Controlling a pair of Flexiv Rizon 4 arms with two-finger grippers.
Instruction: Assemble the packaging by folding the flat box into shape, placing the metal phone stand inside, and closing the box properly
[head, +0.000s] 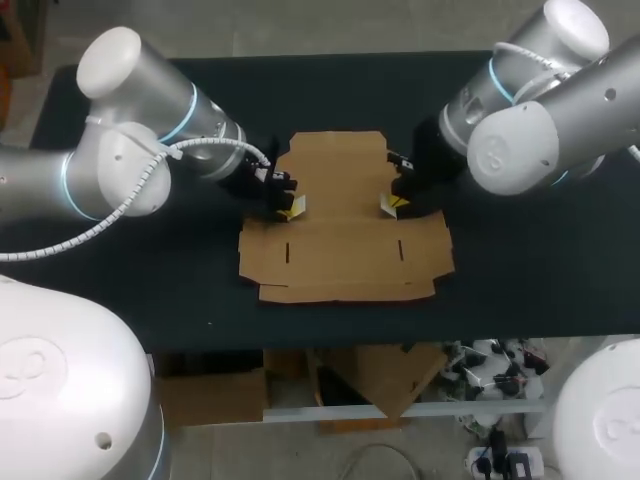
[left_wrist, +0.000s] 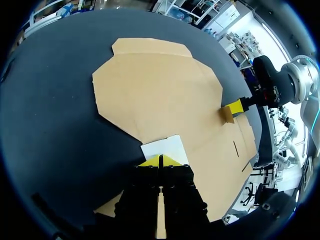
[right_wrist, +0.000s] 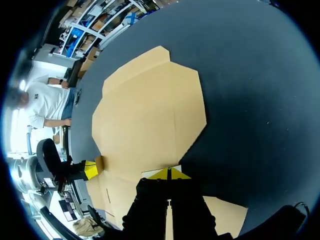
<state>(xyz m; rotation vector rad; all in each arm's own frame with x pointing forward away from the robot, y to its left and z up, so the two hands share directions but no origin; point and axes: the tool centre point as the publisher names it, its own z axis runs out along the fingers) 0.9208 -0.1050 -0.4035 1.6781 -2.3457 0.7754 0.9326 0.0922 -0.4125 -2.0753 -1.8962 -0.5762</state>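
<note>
**Both grippers at the box's side flaps**

Head view: the flat box (head: 340, 240) lies mid-counter (head: 150, 270). The left gripper (head: 292, 208) and right gripper (head: 391, 205) sit at opposite side edges, equally near, with the box body between them.

Left wrist view: tips clenched, apparently pinching the left side flap (left_wrist: 167, 147).

Right wrist view: tips likewise pressed together, seemingly on the right side flap (right_wrist: 149, 173).

Phone stand not visible.

My head camera is looking down from above and behind, taking in the whole table (head: 200, 290). My wrist cameras are sitting close, facing each other across the cardboard (head: 340, 220) that all three are sharing.
</note>
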